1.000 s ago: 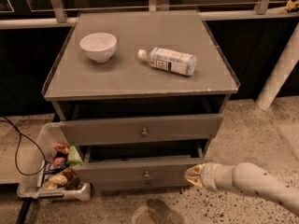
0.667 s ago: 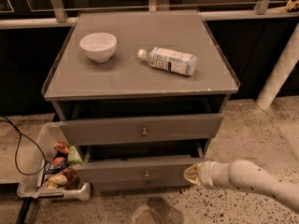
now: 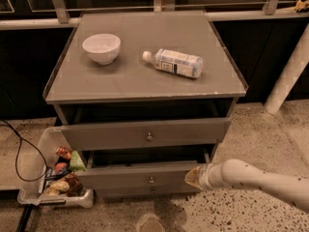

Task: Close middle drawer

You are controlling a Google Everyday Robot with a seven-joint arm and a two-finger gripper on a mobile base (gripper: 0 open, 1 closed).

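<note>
Cabinet (image 3: 145, 83) seen from the front and above. On top are a white bowl (image 3: 101, 47) and a bottle (image 3: 174, 63) lying on its side, well apart and neither near an edge.

Top drawer (image 3: 106, 135) stands out from the carcass, with a dark gap behind its front. The middle drawer (image 3: 120, 177) just below is also out, its slim front forward of the frame and shadow showing above it. Its small knob (image 3: 151, 180) is centred and untouched.

Gripper (image 3: 192, 177) is low at the right, at the right end of the middle drawer's front, touching it or just beside it. The arm reaches in from the lower right, nearly level. Whether the gripper is open or closed cannot be told; nothing is visibly held in it.

Judgement: the tip sits on the flat front, not the knob, because closing needs only a push, no grasp. Pushing off-centre could skew the drawer in its runners.

Task not yet done, as the drawer is out.

A bin (image 3: 34, 197) of snacks on the floor at the left is clear of the drawer's path.
</note>
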